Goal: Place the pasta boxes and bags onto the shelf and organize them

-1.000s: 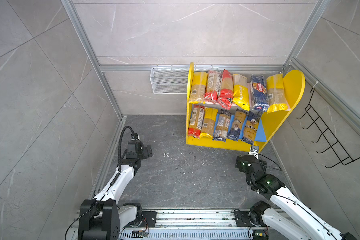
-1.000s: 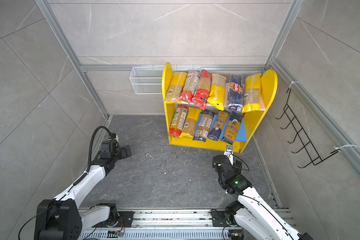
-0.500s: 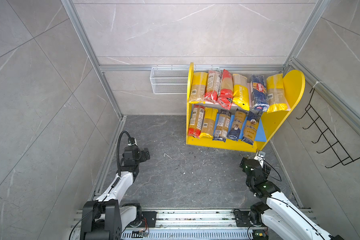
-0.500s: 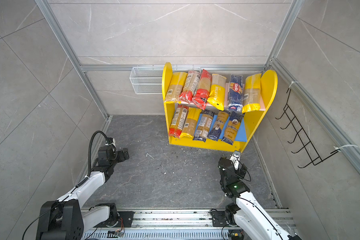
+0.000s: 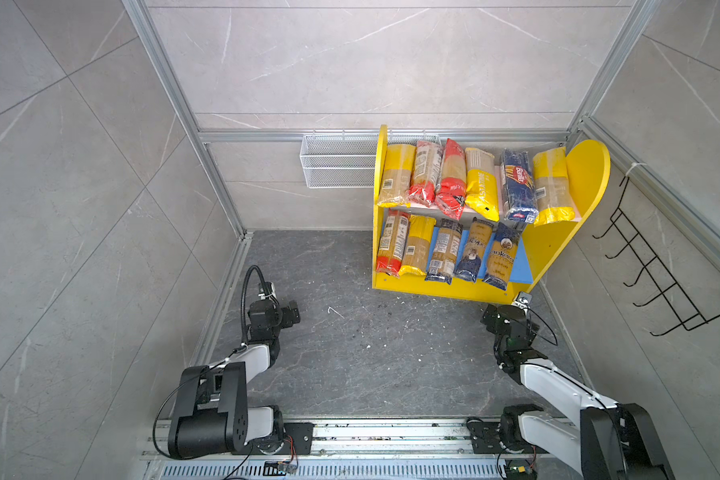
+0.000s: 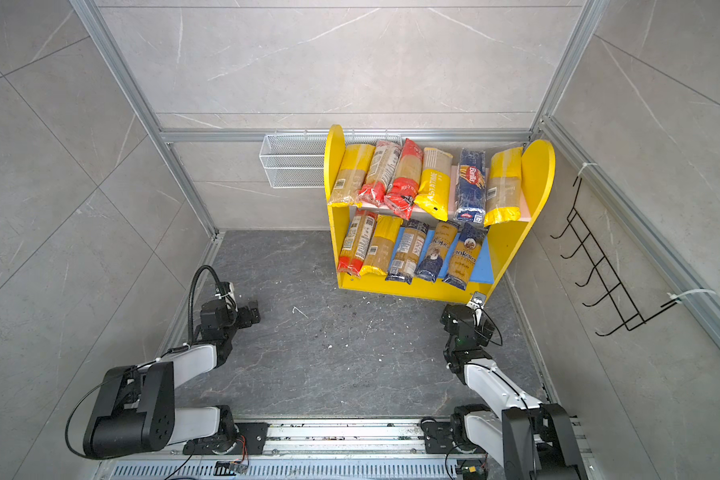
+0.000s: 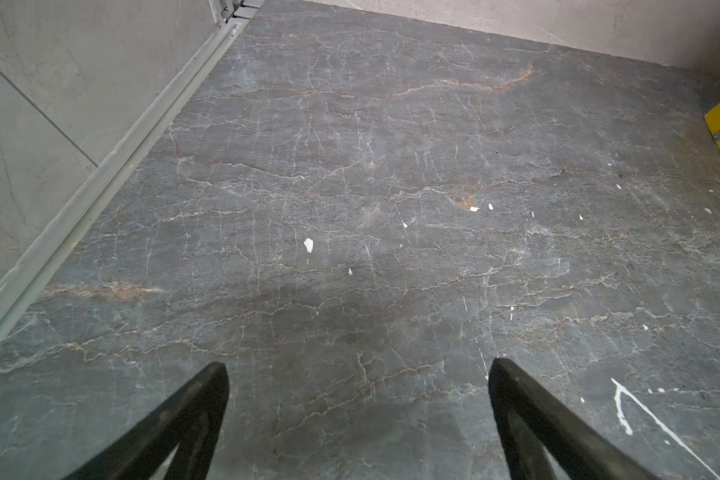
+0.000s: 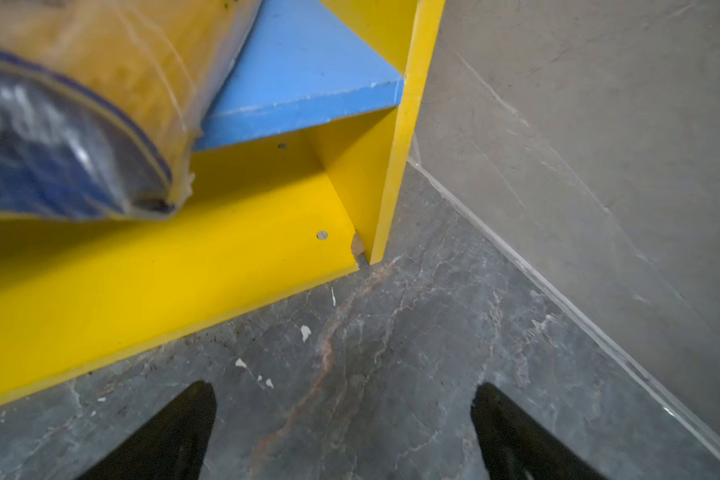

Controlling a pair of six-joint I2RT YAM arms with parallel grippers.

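1. The left gripper (image 7: 356, 370) was spread wide and empty over bare dark floor (image 7: 350, 187), well apart from the shelf (image 5: 408, 286).
2. The right gripper (image 8: 344, 390), equally wide and empty, hung just before the shelf's yellow base, making it the nearer arm.
3. Ahead, pasta packets (image 5: 416, 245) lay on both boards, long axes running front to back; none on the floor.
4. Lower labels seemingly read "ankara"; an upper blue packet (image 5: 516, 187) read "Barilla".

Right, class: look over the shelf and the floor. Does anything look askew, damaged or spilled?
Yes. The lower packets lean askew and overhang the blue board. The yellow base panel of the shelf is chipped at its corner. Pale crumbs litter the floor.
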